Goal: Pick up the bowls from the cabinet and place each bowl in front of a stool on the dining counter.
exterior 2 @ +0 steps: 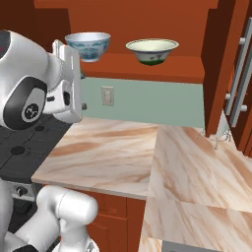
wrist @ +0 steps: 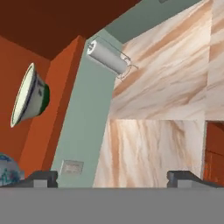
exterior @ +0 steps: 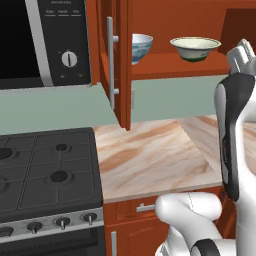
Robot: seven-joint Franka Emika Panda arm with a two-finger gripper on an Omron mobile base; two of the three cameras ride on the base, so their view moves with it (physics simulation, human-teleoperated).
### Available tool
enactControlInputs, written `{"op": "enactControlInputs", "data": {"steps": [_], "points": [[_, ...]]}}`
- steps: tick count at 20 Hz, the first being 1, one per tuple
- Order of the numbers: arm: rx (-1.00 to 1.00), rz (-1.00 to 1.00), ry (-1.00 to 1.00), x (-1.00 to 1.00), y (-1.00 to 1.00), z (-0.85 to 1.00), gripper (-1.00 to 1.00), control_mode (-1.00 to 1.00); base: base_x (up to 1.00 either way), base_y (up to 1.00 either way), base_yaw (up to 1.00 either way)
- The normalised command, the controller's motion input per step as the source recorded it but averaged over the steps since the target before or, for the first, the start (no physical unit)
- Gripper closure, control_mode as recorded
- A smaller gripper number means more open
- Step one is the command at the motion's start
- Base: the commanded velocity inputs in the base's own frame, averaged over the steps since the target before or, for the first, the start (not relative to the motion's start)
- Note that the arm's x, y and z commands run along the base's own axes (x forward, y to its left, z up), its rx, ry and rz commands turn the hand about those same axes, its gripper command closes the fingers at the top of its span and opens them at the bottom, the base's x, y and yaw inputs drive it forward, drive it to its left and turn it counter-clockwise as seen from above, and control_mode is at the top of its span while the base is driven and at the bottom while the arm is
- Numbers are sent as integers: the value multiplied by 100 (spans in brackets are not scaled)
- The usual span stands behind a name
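Two bowls sit apart on the open cabinet's (exterior: 122,60) inner shelf (exterior 2: 147,69): the wide cream-and-green bowl (exterior: 195,48) to the right, the deeper blue-patterned bowl (exterior: 141,47) to the left, near the door. Below lies the marble tabletop (exterior: 155,155), with a gas stove (exterior: 45,170) and microwave (exterior: 42,40) further left. The pincer (wrist: 112,177) stands fully apart and empty, short of the shelf.
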Motion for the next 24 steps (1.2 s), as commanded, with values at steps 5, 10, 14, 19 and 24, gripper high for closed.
{"op": "enactControlInputs", "data": {"steps": [5,10,14,19,24], "points": [[33,3,-13,22,-40,17,-100,-100,0,0,0],[26,14,-13,29,-29,2,-100,-100,0,0,0],[8,5,-4,65,-11,5,-100,-100,0,0,0],[5,8,0,76,-3,0,-100,-100,0,0,0],[6,8,0,83,-3,0,-100,-100,0,0,0]]}}
